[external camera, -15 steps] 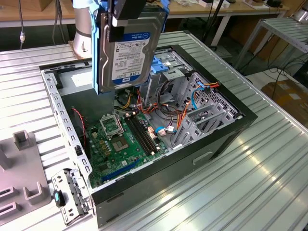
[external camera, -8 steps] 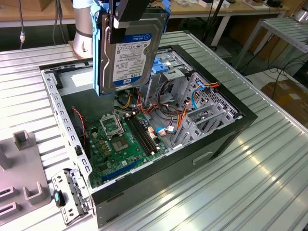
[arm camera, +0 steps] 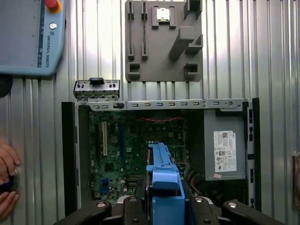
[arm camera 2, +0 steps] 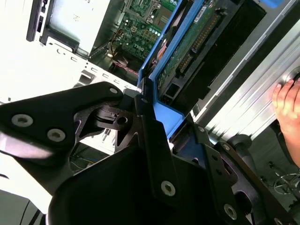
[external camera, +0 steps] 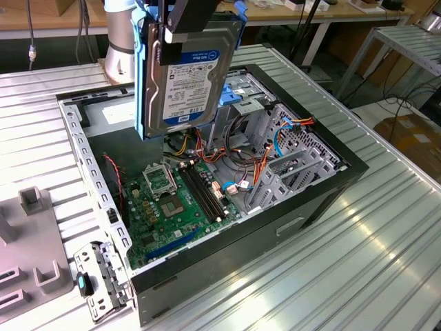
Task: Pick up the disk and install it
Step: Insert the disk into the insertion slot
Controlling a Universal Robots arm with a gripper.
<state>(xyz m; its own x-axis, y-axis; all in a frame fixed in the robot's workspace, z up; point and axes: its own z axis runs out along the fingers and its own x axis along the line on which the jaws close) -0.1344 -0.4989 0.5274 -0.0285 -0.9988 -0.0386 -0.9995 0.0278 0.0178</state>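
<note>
- While I'm watching the exterior view, the gripper [external camera: 178, 31] is holding the disk [external camera: 189, 72] up on edge in the air, with its label facing the camera and blue rails down its sides.
- The disk is hanging over the open computer case [external camera: 324, 200], above the motherboard [external camera: 176, 200] and clear of everything below it.
- The grey drive cage [external camera: 293, 155] is sitting towards the exterior view's right inside the case.
- In the second wrist view, the black fingers [arm camera 2: 154, 150] are clamping the blue rail, and the disk [arm camera 2: 187, 44] is showing its green circuit board.
- In the first wrist view, I'm looking down past the disk [arm camera: 164, 176] at the power supply [arm camera: 225, 147] beside the motherboard.
- A grey fixture plate [arm camera: 161, 42] is lying on the ribbed table [arm camera: 272, 56] beyond the case, with a small metal bracket [arm camera: 96, 89] just beside the case's edge.
- A person's hand [arm camera: 5, 164] is resting on the table next to the case.
</note>
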